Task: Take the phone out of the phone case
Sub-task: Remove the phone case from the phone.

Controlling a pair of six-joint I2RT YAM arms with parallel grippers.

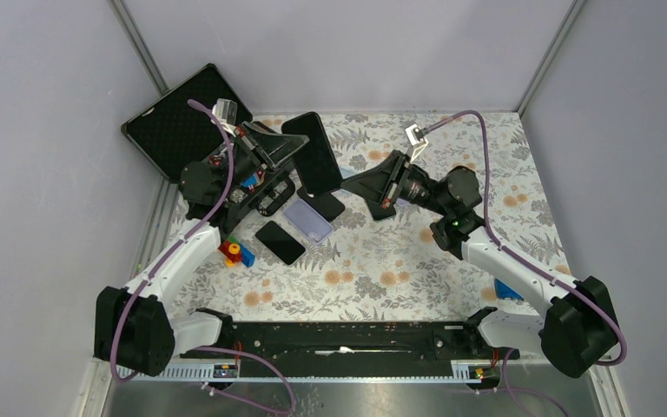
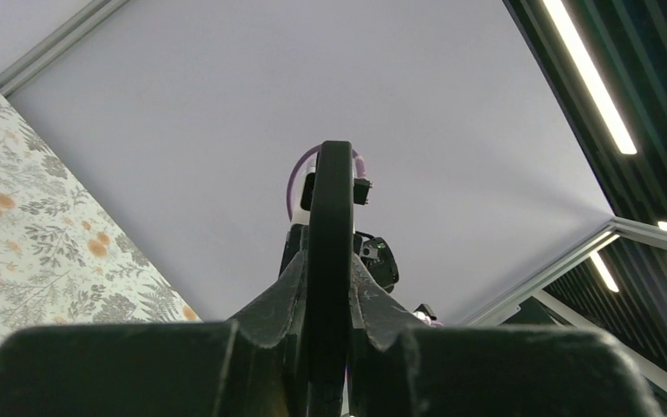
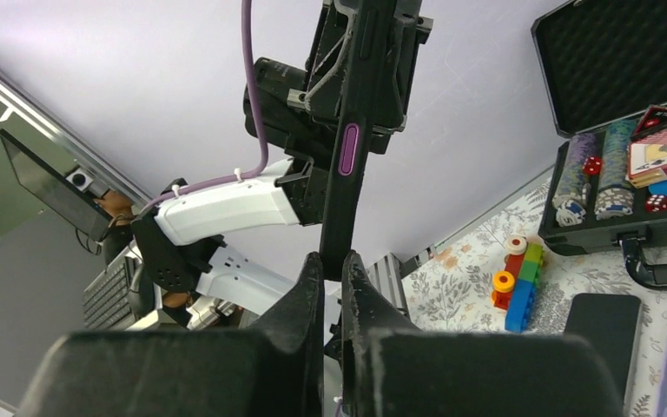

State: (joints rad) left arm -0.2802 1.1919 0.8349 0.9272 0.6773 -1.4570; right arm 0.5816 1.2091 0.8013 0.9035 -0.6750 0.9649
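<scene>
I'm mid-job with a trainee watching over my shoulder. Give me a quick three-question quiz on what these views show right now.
1. True or false: the left gripper and the right gripper are each shut on the cased phone, which is held up off the table.
2. Where is the brick stack?
A. On the table, left of the flat black phone in the top view
B. Inside the open carry case
C. In the right gripper
3. Fill in: in the right wrist view, the side button on the held phone's edge is coloured ____.

Key: 1 false; 2 A; 3 purple.
</scene>
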